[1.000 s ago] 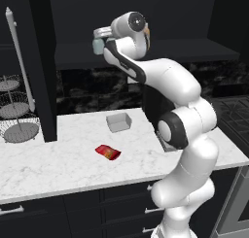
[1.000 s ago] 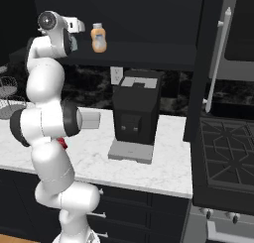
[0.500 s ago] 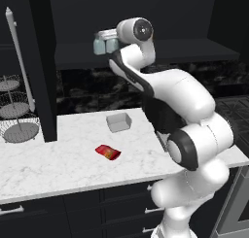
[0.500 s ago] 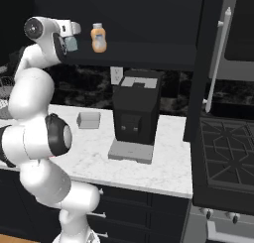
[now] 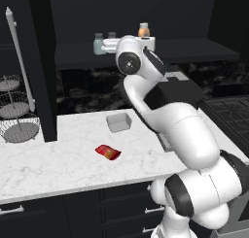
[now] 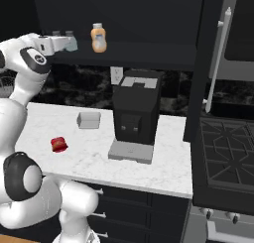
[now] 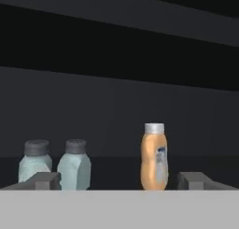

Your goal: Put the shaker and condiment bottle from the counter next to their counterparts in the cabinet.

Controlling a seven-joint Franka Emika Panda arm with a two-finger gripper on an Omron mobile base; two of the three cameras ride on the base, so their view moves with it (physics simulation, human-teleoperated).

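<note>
Arm is raised to the black wall cabinet (image 5: 194, 50), hand at shelf height. Jaws (image 7: 119, 180) stand wide apart with nothing between them; the two dark fingertips (image 7: 44, 180) sit far left and far right at the bottom of the hand view.

On the cabinet's long dark shelf board (image 6: 149, 56): two small pale teal-grey translucent shakers with grey caps, upright, just beside each other, one (image 7: 34, 166) at the left, the other (image 7: 74, 165) to its right. I can't tell from the frames which is the carried one and which the counterpart. The taller orange bottle with the white cap (image 7: 154, 156) stands upright to their right, apart from them. Left base view shows the shaker pair (image 5: 99, 43) at the hand's far side.

The small flat red condiment bottle with yellow-orange label (image 5: 108, 152) lies on the white marble-patterned desk (image 5: 58, 166), well apart from the small grey open box (image 5: 119, 122). Black coffee machine (image 6: 135, 115) stands on the desk.
</note>
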